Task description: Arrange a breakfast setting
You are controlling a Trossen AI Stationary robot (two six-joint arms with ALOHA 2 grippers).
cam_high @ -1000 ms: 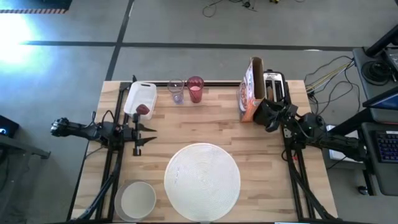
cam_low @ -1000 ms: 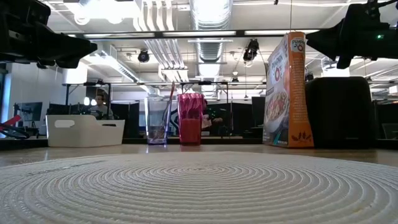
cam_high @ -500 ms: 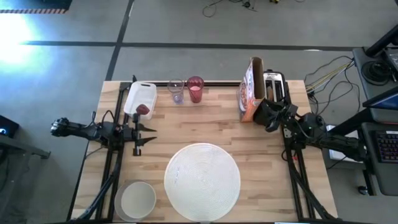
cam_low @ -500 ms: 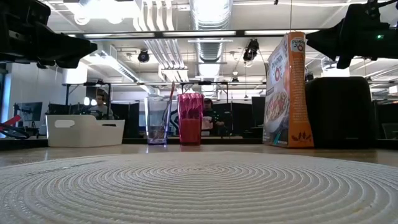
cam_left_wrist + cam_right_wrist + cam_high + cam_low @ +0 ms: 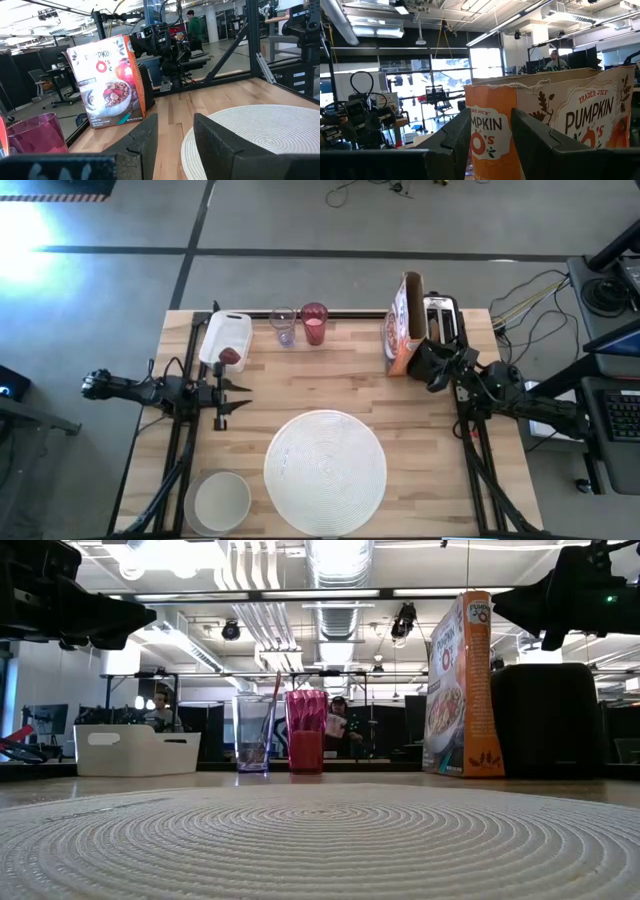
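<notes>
The round white ribbed placemat [image 5: 325, 458] lies at the table's near middle. The small white bowl [image 5: 218, 500] stands at the near left. The pink-red tumbler [image 5: 314, 324] stands at the far edge. A small red fruit [image 5: 229, 356] lies in the white tub [image 5: 228, 332]. My left gripper [image 5: 242, 396] is open and empty above the left side of the table, pointing right; its wrist view [image 5: 175, 145] shows the gap. My right gripper [image 5: 420, 362] is open [image 5: 492, 145], close to the cereal box [image 5: 400, 330], touching nothing that shows. The plate is out of view.
A clear glass [image 5: 283, 327] stands left of the tumbler. The upright cereal box and the black-and-silver toaster [image 5: 441, 315] stand side by side at the far right. Bare wood lies between the placemat and the far row of things.
</notes>
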